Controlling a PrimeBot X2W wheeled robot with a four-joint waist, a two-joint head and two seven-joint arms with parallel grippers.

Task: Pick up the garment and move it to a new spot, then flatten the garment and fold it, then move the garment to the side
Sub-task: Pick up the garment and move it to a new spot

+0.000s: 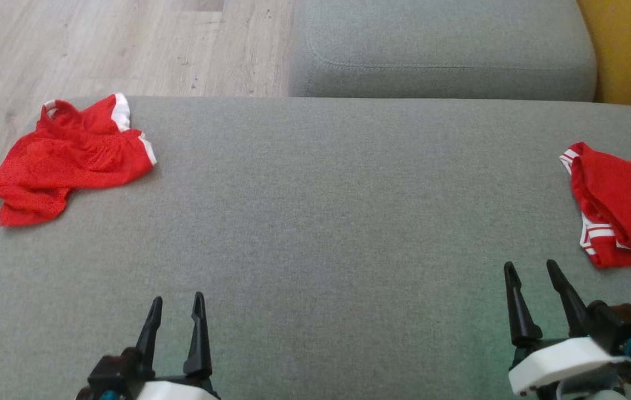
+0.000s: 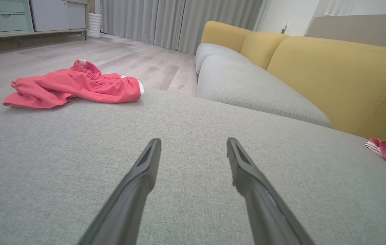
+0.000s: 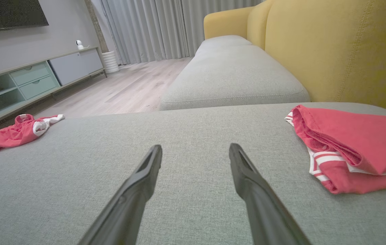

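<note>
1. Work surface: a broad grey seat cushion (image 1: 315, 222) of a sofa with a yellow backrest (image 1: 626, 50). A wooden floor (image 1: 98, 44) lies beyond the cushion's far left rim.
2. Task item: the crumpled red garment (image 1: 70, 155), with white trim, lies bunched at the cushion's far left corner. Its outer part is at the rim; whether it overhangs cannot be told.
3. A folded red garment (image 1: 621, 205) with white stripes rests at the cushion's right edge. It appears already processed.
4. End effectors: the left gripper (image 1: 177, 298) is at the cushion's near edge, left of centre, jaws spread, holding nothing. The right gripper (image 1: 531, 264) is at the near right, just short of the folded garment, jaws likewise apart and empty.
5. Hazards, as judged:
   - A sideways approach may push the crumpled garment off the rim onto the floor.
   - A pinch on one layer may drag the bunch rather than lift it.
   - A descent too deep may snag the fingertips in the upholstery.
   - The right gripper may disturb the folded stack when it moves.
6. Markings: a white tag (image 2: 82, 62) shows at the waistband; no brand or writing is legible.
</note>
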